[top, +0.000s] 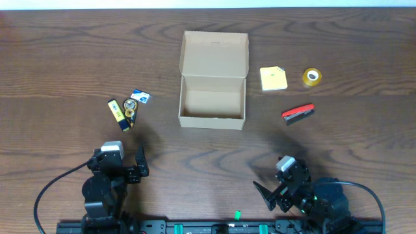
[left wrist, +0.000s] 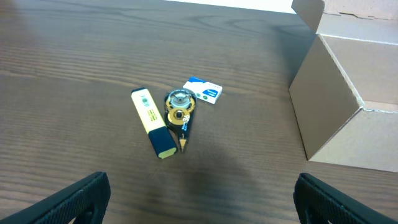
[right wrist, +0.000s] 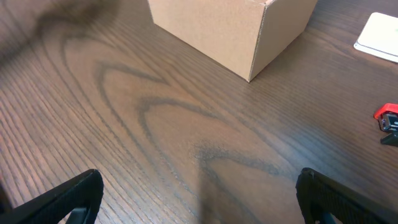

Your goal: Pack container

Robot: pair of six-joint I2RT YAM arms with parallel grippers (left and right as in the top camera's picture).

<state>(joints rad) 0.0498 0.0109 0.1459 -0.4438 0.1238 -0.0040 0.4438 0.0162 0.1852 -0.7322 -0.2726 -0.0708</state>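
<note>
The container (top: 212, 121), a tan cardboard box, stands at mid-table with its flap lid (top: 214, 51) open toward the back and nothing inside. Left of it lie a yellow highlighter (top: 117, 114), a round yellow-black tape dispenser (top: 131, 110) and a blue-white eraser (top: 140, 97). To its right are a yellow sticky-note pad (top: 273, 78), a tape roll (top: 312, 77) and a red stapler (top: 298, 114). My left gripper (top: 119, 159) is open near the front edge, short of the highlighter (left wrist: 152, 123). My right gripper (top: 279, 182) is open too, facing the container's corner (right wrist: 236, 28).
The table's far edge (top: 208, 8) runs just behind the container's lid. Black cables (top: 45, 192) loop beside both arm bases along the front. The stapler (right wrist: 388, 118) and the pad (right wrist: 379, 37) show at the right edge of the right wrist view.
</note>
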